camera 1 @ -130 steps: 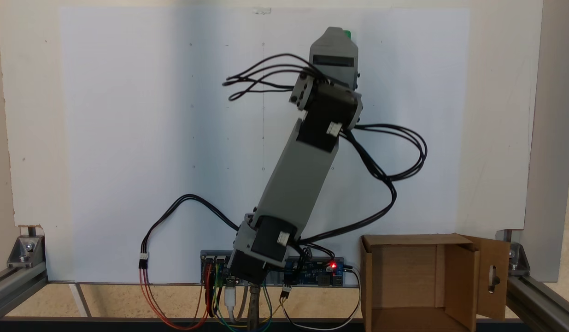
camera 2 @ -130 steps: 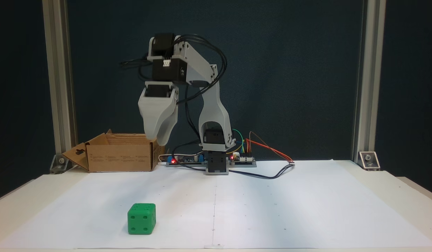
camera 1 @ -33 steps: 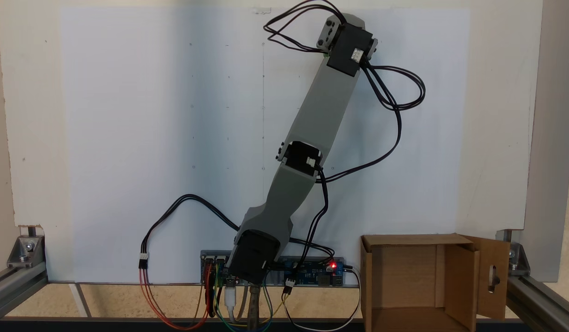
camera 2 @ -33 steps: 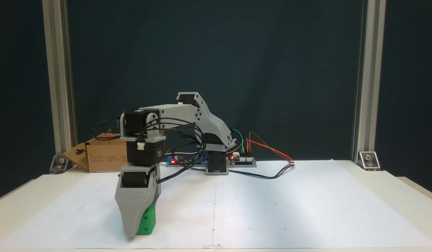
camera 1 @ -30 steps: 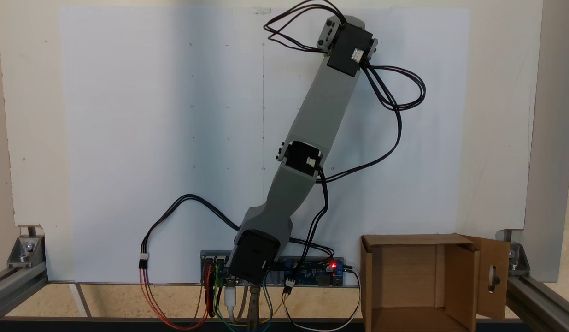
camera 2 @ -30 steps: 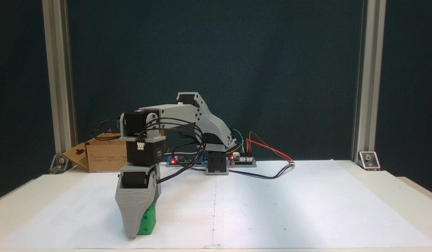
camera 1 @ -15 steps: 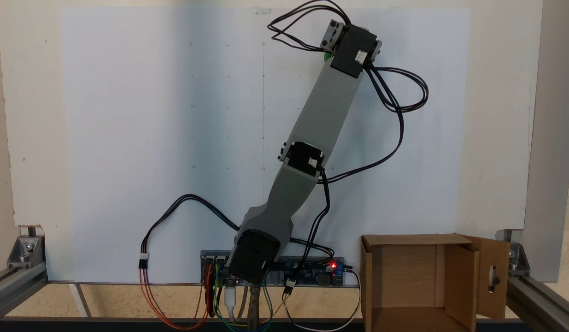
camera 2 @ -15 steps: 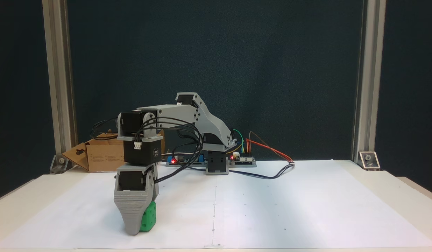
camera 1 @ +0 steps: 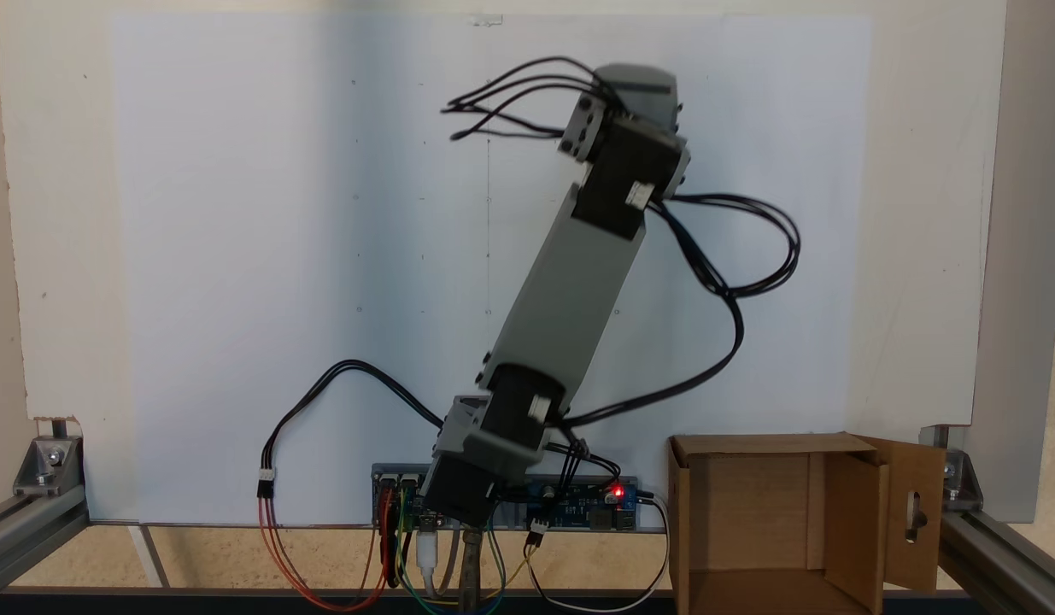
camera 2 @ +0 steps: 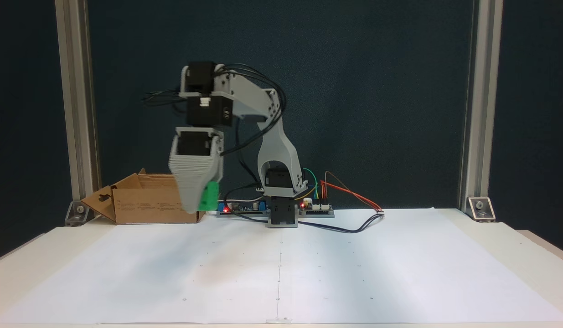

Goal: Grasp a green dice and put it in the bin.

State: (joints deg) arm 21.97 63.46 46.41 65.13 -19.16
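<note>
Hanging above the white paper-covered table (camera 2: 354,273), the grey end effector (camera 2: 195,202) is clamped on the small bright green plastic dice (camera 2: 210,197), which peeks out at the lower right of the grey jaw (blurred in this fixed view). Dice and end effector sit just right of the brown corrugated cardboard bin (camera 2: 149,205), above the bin's base level.

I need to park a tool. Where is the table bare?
The white paper is bare in front of the arm base and out to both side edges. It is crowded along the back: circuit boards, wires and bin.
</note>
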